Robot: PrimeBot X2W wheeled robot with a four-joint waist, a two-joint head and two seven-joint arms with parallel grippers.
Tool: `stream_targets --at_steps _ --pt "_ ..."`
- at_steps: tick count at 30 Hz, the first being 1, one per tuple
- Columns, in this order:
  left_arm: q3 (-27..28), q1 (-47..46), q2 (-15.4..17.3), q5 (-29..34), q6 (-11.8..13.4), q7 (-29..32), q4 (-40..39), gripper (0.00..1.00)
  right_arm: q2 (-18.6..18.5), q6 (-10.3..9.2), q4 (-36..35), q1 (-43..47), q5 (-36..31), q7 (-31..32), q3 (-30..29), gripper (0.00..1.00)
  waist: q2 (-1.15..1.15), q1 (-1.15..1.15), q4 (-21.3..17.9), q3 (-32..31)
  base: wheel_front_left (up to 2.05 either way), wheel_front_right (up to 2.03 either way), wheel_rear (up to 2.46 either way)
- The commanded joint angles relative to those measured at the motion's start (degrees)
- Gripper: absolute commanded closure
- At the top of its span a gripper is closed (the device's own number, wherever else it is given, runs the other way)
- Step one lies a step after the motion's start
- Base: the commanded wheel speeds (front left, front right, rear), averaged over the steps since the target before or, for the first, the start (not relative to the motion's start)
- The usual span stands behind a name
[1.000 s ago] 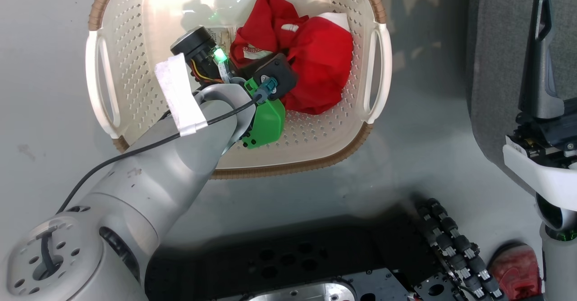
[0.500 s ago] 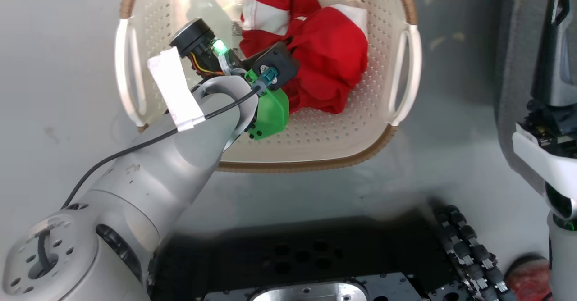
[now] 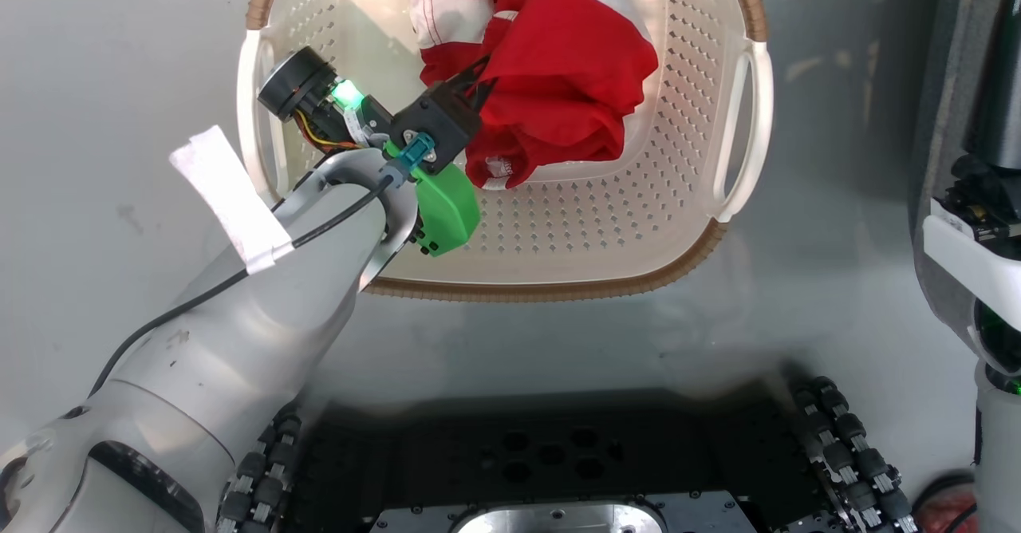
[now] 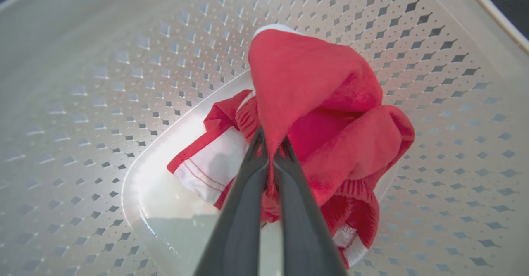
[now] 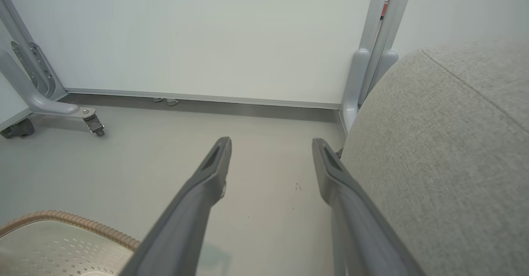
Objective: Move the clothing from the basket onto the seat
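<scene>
I read the left gripper [image 4: 272,140] pinching a fold of clothing [image 4: 314,82] at its tips, basket [image 4: 103,82] beyond; right gripper [image 5: 270,146] spread, seat [image 5: 446,152] beside one finger.

The basket [image 3: 558,287] is sitting on the floor [image 3: 120,78], just ahead of the robot's base [image 3: 550,453]. The clothing [image 3: 566,78] is lying bunched inside it, toward the far side. The left pincer [image 4: 272,137] is reaching in over the basket's near left rim and pinching a raised fold of the clothing. The seat [image 5: 446,143] is standing to the basket's right, apart from it. The right pincer [image 5: 270,141] is hanging over the floor between the two, just beside the seat, fingers spread around nothing.
</scene>
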Motion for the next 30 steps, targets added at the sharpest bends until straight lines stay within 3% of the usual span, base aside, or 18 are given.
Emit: stream_targets --at_steps 1,2,3,4,17,25,30 --pt "0.3 0.6 0.2 1.0 -0.5 0.0 -0.1 1.0 0.2 -0.08 0.3 0.1 0.3 -0.1 0.2 0.0 0.0 0.0 -0.2 0.1 0.0 0.0 0.0" --pt "0.3 0.7 -0.1 1.3 -0.9 0.0 0.2 0.58 0.2 -0.08 0.4 0.1 0.3 -0.1 0.5 0.0 0.0 0.0 -0.5 0.1 0.0 0.0 0.0" --pt "0.2 0.6 -0.4 1.7 -1.2 0.0 0.7 0.08 0.3 -0.08 0.5 0.1 0.3 -0.1 0.7 0.0 0.0 0.0 -0.7 0.1 0.0 0.0 0.0" --pt "0.2 0.3 -0.9 2.2 -1.4 0.0 1.1 0.0 0.4 -0.08 0.6 0.1 0.3 -0.1 0.9 0.0 0.0 0.0 -0.9 0.1 0.0 0.0 0.0" --pt "-1.5 -5.1 -4.1 4.4 -3.2 0.0 14.7 0.0 1.6 -0.08 2.2 -0.6 0.9 -0.1 3.8 0.0 0.0 0.0 -5.1 -0.1 0.0 0.0 0.0" --pt "-2.7 -7.8 -6.2 2.6 -3.7 0.7 23.5 0.0 2.1 -0.08 3.1 0.2 1.3 -0.1 5.4 0.0 0.0 0.0 -7.3 0.1 0.0 0.0 0.0" --pt "-4.1 -7.1 -7.1 0.1 -3.8 2.6 24.6 0.0 2.2 -0.08 3.4 0.4 1.6 -0.1 5.9 0.0 0.0 0.0 -8.2 0.2 0.0 0.0 0.0"
